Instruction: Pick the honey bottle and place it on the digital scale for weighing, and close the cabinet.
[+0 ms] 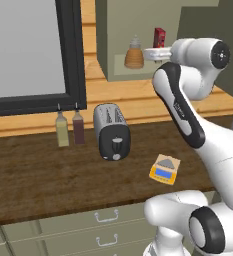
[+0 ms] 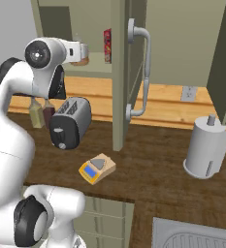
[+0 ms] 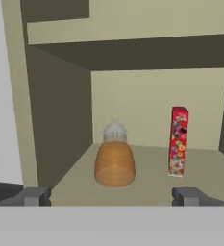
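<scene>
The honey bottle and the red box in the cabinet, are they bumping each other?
Apart. The hand view shows bare shelf between the honey bottle and the red box.

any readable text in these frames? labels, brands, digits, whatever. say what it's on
None readable.
red box in the cabinet: coloured print, no letters resolve.
digital scale: blue display, no digits visible.
honey bottle: no label visible.
toaster: dial only, no markings legible.
two slim bottles: plain.
</scene>
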Available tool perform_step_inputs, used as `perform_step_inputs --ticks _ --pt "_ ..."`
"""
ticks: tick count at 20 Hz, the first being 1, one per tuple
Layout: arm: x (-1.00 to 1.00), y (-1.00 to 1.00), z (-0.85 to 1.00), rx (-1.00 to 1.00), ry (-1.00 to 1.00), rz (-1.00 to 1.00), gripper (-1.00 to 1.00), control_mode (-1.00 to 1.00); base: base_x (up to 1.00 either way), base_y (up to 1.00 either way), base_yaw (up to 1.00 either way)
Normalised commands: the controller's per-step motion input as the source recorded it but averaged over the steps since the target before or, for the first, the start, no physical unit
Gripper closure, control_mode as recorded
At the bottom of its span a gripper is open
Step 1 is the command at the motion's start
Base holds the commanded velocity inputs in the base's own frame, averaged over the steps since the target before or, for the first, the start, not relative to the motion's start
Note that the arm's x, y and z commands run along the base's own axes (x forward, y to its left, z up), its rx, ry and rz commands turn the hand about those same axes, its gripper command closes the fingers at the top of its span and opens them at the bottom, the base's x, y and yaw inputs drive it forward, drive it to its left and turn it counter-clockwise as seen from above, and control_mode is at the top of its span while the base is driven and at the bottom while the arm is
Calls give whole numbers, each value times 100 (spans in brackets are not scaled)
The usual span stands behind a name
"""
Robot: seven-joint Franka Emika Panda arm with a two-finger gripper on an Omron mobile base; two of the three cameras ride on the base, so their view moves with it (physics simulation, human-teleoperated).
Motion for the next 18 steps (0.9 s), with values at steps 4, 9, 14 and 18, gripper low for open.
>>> perform_step_inputs --ticks 4,9,14,18 --pt "48 2 1 0 0 0 -100 -100 0 0 0" --pt "48 0 2 0 0 0 -100 -100 0 0 0" --pt "64 7 1 0 0 0 -100 -100 0 0 0" --pt "63 19 0 0 0 0 -100 -100 0 0 0"
